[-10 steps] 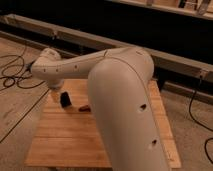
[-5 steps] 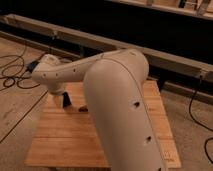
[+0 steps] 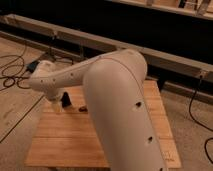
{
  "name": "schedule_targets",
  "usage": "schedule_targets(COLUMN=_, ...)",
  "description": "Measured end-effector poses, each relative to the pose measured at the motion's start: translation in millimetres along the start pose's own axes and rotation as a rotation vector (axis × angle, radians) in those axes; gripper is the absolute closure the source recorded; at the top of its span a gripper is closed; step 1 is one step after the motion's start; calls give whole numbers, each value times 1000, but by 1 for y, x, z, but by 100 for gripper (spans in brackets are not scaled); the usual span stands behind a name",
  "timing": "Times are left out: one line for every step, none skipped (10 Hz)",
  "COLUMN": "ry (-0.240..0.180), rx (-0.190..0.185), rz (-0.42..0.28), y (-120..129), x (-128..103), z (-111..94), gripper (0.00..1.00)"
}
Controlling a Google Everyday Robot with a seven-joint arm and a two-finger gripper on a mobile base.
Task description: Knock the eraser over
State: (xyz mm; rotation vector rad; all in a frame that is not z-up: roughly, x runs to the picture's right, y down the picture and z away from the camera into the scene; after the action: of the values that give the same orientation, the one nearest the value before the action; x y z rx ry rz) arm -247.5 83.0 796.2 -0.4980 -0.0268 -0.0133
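Observation:
The eraser (image 3: 65, 99) is a small dark block standing on the wooden table (image 3: 65, 140), near its far left part. My white arm (image 3: 115, 100) reaches across from the right and bends down over that spot. The gripper (image 3: 54, 106) hangs below the arm's pale wrist, just left of the eraser and close against it. The wrist hides part of the eraser's left side. Whether the two touch cannot be made out.
A small reddish-brown elongated object (image 3: 82, 108) lies on the table just right of the eraser. Black cables (image 3: 12, 75) run over the floor to the left. A long dark rail or shelf (image 3: 165, 55) runs behind the table.
The arm's elbow has swung further over the table and the wrist has dropped closer to the eraser. The eraser stands in the same place.

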Motion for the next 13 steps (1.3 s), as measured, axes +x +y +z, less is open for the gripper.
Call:
schedule_targets(ry=2, rx=-7, rz=-13, y=8, x=1, z=1, gripper=20)
schedule_targets(ry=7, rx=-16, rz=-25, y=17, x=6, z=2, gripper=20)
schedule_targets(ry=13, rx=-26, rz=-32, y=26, x=12, z=2, gripper=20)
schedule_targets(ry=20, rx=-39, rz=-33, y=36, x=20, z=3, gripper=20)
schedule_targets(ry=28, rx=-49, rz=-32, y=43, x=29, z=4, gripper=20)
schedule_targets(ry=33, rx=-61, rz=-26, y=50, x=37, z=5, gripper=20)
schedule_targets(ry=38, rx=-70, rz=-17, y=54, x=46, z=5, gripper=20)
schedule_targets(ry=35, rx=-73, rz=-9, y=54, x=49, z=4, gripper=20)
schedule_targets(ry=32, rx=-69, rz=0, y=52, x=53, z=1, gripper=20)
schedule_targets(ry=26, rx=-61, rz=10, y=48, x=55, z=-2, gripper=20)
schedule_targets(ry=21, rx=-46, rz=19, y=41, x=55, z=-6, gripper=20)
schedule_targets(ry=16, rx=-26, rz=27, y=32, x=54, z=-10, gripper=20)
schedule_targets(ry=11, rx=0, rz=32, y=20, x=51, z=-13, gripper=20)
